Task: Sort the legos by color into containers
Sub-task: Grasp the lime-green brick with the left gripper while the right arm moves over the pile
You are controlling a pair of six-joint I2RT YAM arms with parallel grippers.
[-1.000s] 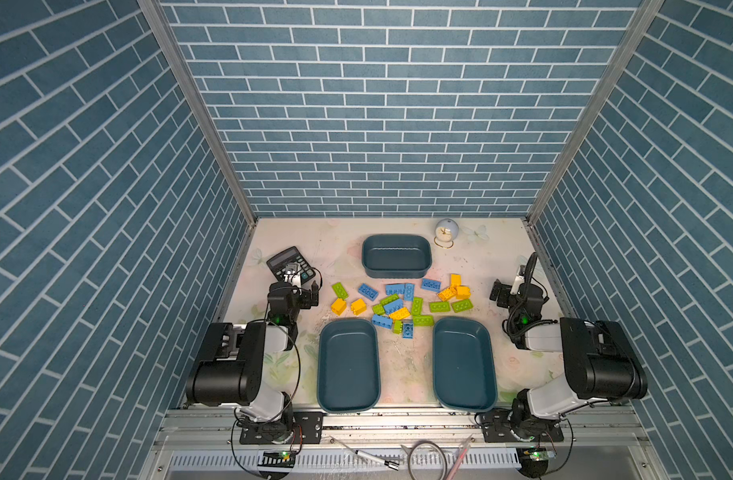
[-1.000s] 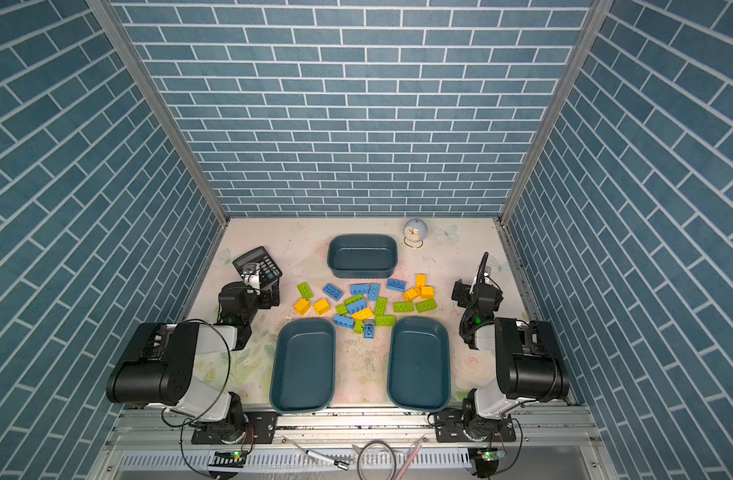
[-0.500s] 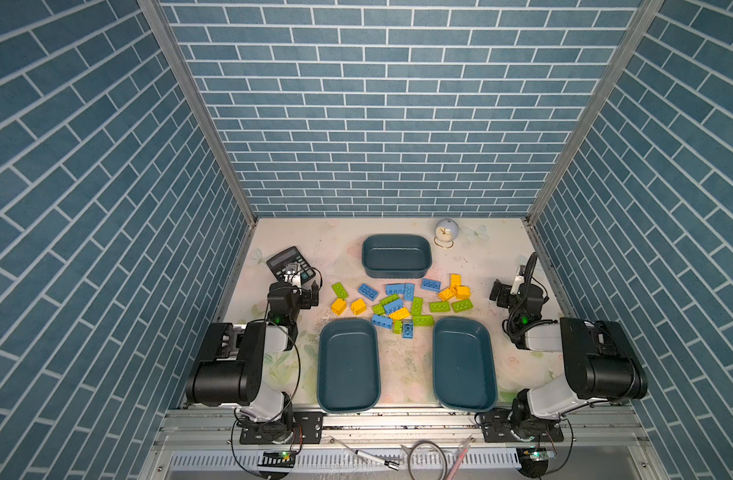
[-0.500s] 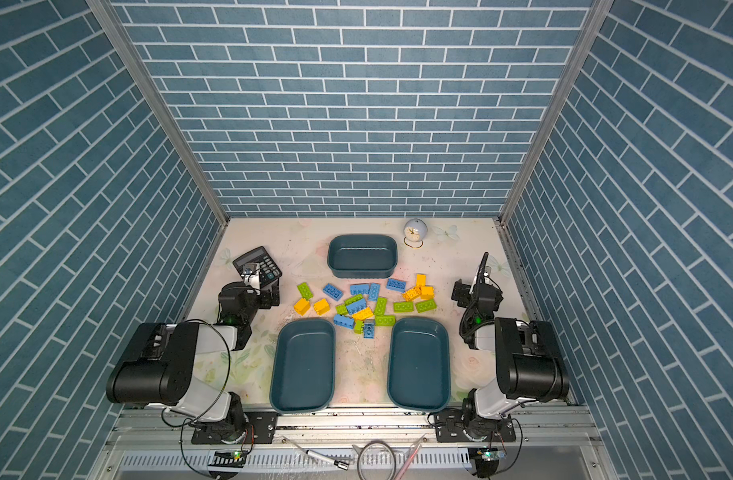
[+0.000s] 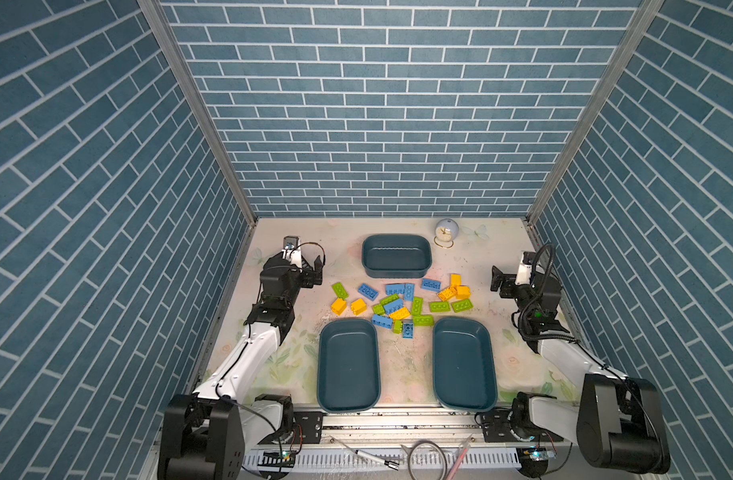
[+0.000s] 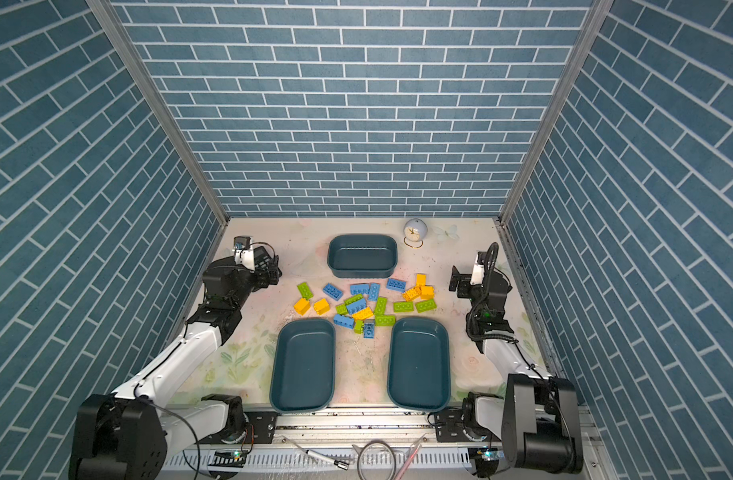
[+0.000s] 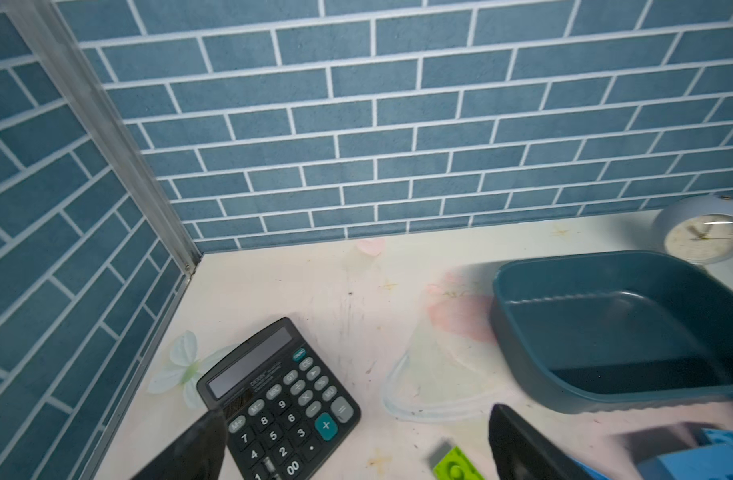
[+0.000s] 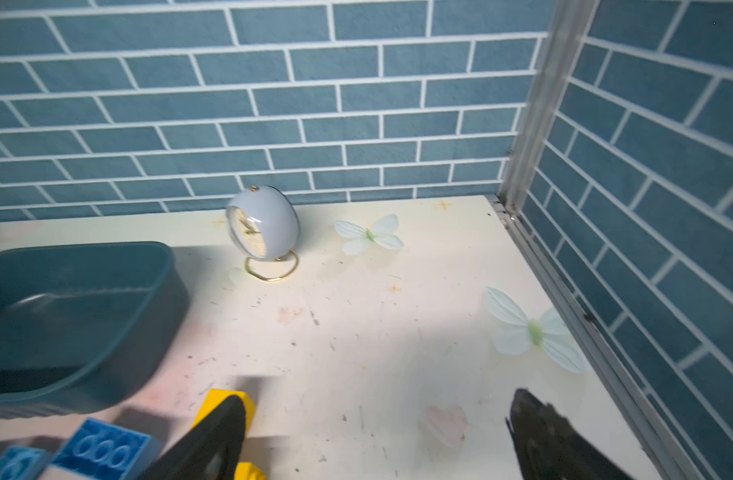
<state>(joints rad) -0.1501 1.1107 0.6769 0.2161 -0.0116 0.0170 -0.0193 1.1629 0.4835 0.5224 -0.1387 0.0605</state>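
Note:
The legos [image 5: 398, 305] [image 6: 364, 305] lie loose mid-table in both top views: lime green, light blue and yellow-orange bricks. Three dark teal containers surround them, one behind [image 5: 396, 272] and two in front [image 5: 321, 365] [image 5: 491, 365], all with nothing inside. My left gripper [image 5: 312, 274] [image 7: 356, 449] hangs open left of the pile, over the calculator's edge, with a green lego [image 7: 456, 467] near one finger. My right gripper [image 5: 499, 280] [image 8: 381, 440] stands open right of the pile. Beside one of its fingers is a yellow lego [image 8: 248, 405].
A black calculator [image 7: 273, 399] [image 6: 261, 253] lies at the back left, partly under my left gripper. A small pale clock [image 5: 445, 232] [image 8: 265, 224] stands at the back, right of the rear container. Blue brick walls close off three sides.
Both arms have unfolded from their tucked pose and stretched out. The left gripper has moved farther back over the calculator. The legos and containers have not moved.

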